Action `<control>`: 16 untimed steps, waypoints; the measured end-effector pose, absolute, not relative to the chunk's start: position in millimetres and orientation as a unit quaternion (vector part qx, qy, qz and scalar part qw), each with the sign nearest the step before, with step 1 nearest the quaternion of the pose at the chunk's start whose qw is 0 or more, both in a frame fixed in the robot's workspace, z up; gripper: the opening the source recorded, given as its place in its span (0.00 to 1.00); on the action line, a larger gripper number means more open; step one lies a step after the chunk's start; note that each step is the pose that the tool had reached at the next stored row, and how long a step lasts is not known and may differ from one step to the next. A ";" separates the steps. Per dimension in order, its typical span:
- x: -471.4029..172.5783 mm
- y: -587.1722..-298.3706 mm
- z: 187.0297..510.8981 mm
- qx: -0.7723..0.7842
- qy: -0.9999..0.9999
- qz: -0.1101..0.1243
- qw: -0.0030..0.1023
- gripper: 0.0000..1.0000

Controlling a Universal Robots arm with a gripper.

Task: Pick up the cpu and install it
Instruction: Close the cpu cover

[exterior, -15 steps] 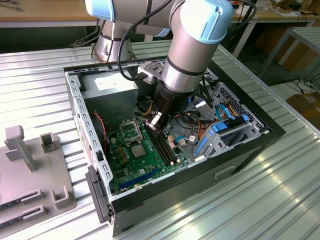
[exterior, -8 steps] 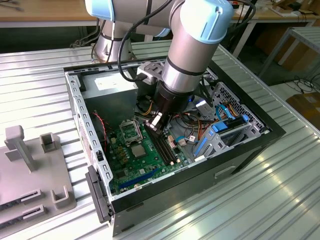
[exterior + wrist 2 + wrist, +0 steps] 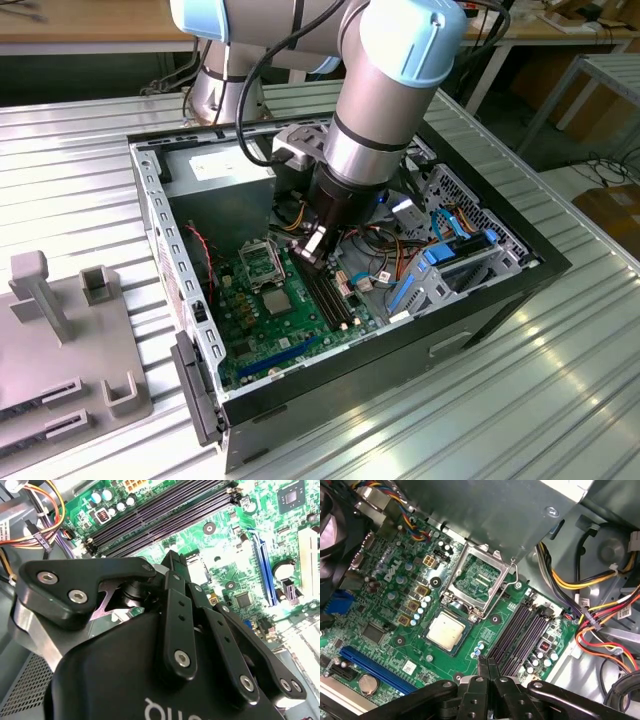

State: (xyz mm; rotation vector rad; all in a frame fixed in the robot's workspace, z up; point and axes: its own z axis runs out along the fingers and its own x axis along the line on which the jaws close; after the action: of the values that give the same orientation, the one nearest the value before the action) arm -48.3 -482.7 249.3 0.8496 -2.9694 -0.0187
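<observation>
The cpu [image 3: 446, 631] is a small square chip with a silver-grey top. It lies flat in the black socket on the green motherboard [image 3: 395, 645] inside the open computer case; it also shows in the exterior view [image 3: 283, 299]. The socket's metal frame [image 3: 481, 578] stands swung open just beside it. My gripper [image 3: 487, 664] hangs above the board near the end of the memory slots, a short way from the cpu. Its black fingers [image 3: 173, 565] are pressed together with nothing between them. The exterior view shows the gripper [image 3: 310, 250] low inside the case.
Long black memory slots [image 3: 520, 635] run beside the socket. Coloured cable bundles [image 3: 592, 612] lie past them. A grey power-supply box [image 3: 222, 170] fills the case's far end, and a drive cage with blue clips [image 3: 445, 262] is on the exterior view's right. A grey fixture [image 3: 60, 330] sits on the table.
</observation>
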 end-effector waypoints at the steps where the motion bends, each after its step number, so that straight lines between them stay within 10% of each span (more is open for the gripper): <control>1: -48.3 -482.7 249.3 0.278 -0.960 -0.006 0.027 0.11; 16: -48.1 -482.7 250.8 0.311 -0.950 -0.005 0.027 0.11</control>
State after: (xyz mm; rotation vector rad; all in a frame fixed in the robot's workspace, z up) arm -48.1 -482.7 250.8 0.9614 -2.9345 -0.0153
